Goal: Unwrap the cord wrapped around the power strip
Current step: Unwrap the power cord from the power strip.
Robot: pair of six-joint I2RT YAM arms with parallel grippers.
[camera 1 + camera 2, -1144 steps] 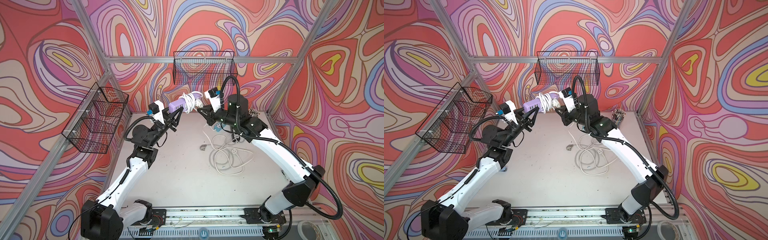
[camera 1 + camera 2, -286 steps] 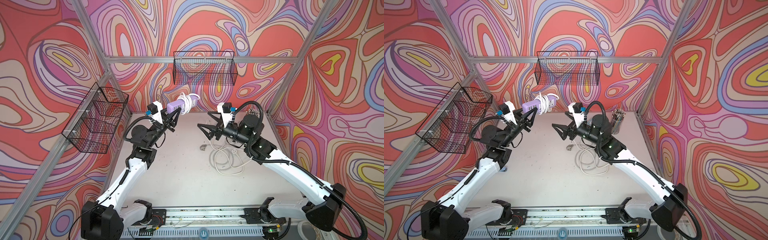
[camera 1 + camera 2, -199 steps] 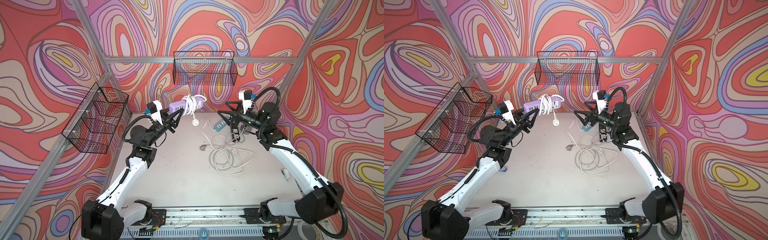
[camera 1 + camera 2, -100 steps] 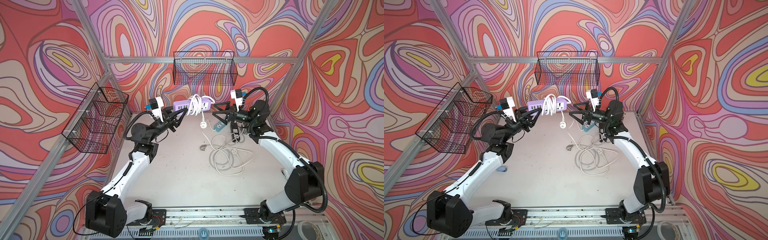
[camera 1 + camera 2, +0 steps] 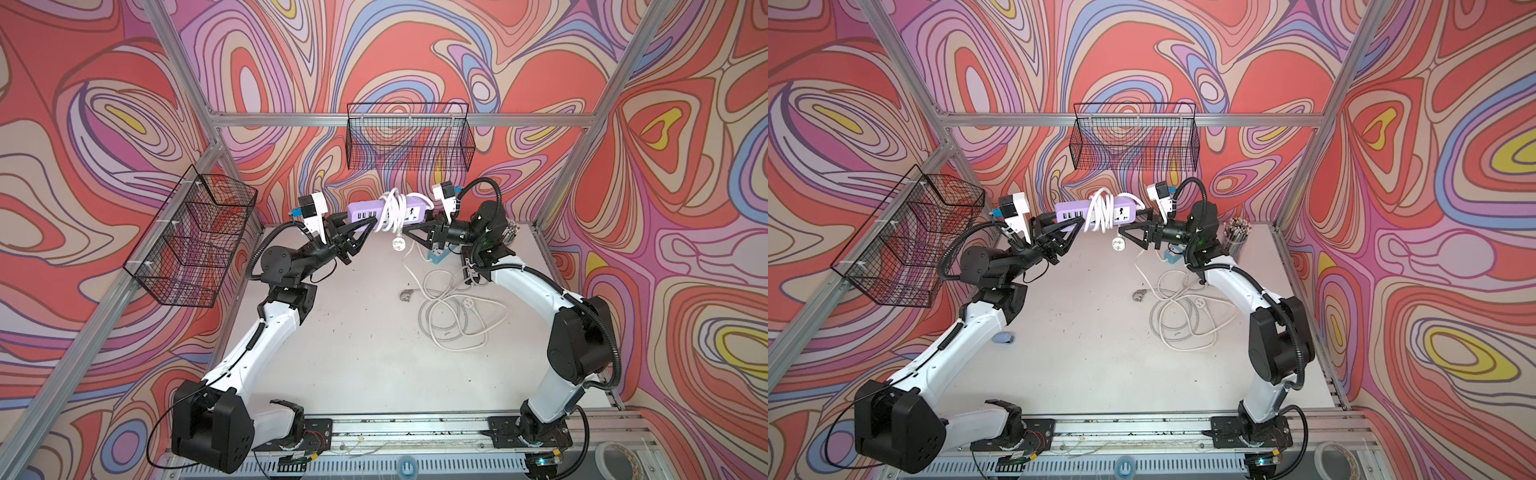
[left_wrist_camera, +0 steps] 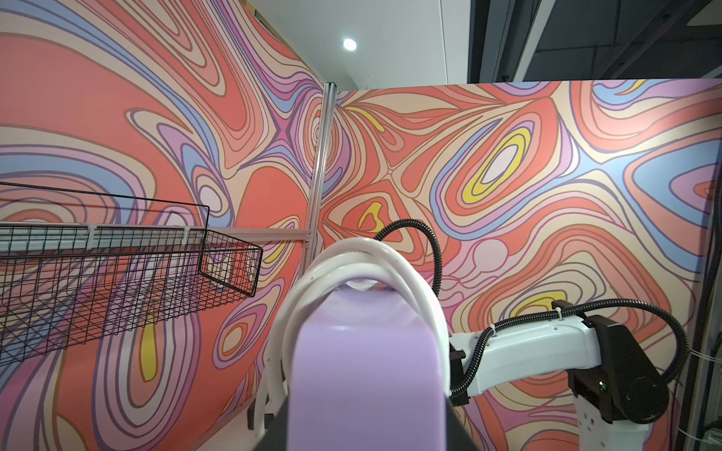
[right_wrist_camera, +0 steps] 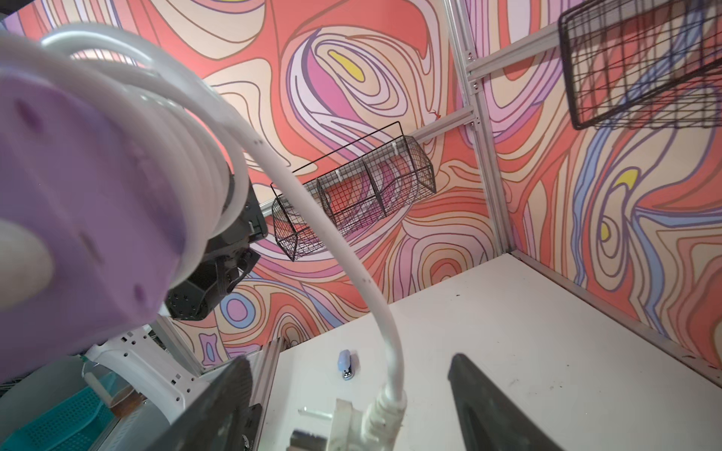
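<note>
two grippers meet at the lilac plastic power strip [image 5: 362,209], which hangs in the air above the back of the white table [image 5: 353,332]. my left gripper [image 5: 365,224] is clamped on one end, and the white cord [image 5: 392,210] coils around the middle, its white plug [image 5: 398,243] dangling. my right gripper [image 5: 411,227] has its jaws apart just beside the other end, the plug between them in the right wrist view.

The right end effector [image 5: 415,224], which had pulled back over the table [image 5: 353,353], has returned to the right end of the purple power strip [image 5: 362,210], jaws apart. The strip, tilted earlier, now lies level. The white plug [image 5: 398,243] has come loose and dangles below the wrapped cord [image 5: 390,208].
</note>
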